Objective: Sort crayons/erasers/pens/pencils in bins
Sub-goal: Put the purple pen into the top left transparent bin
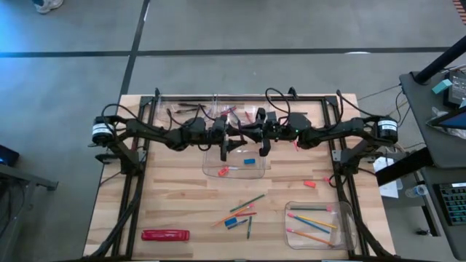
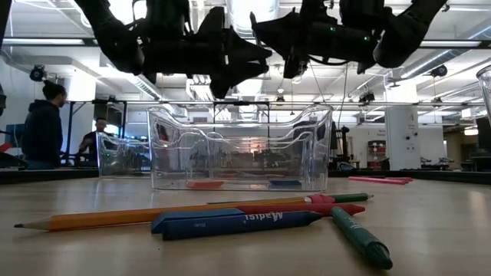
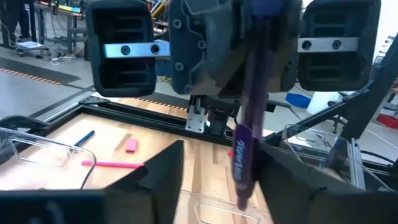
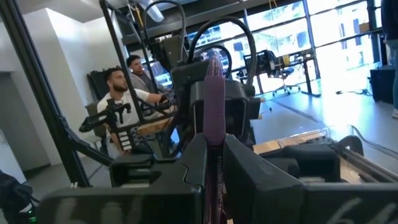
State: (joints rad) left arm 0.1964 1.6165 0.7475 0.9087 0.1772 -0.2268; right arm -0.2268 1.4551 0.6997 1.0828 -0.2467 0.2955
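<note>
Handover, we judge: the right gripper [image 1: 263, 144] is clamped on the purple pen [image 3: 247, 143], hanging it upright over the bin [image 1: 218, 173] mid-table toward the far edge, so the left gripper [image 3: 221, 186], fingers apart, can bracket it. We cannot read the barrel's lettering.

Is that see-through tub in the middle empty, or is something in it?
Not empty. The middle bin holds a small blue eraser and a pink eraser on its floor.
</note>
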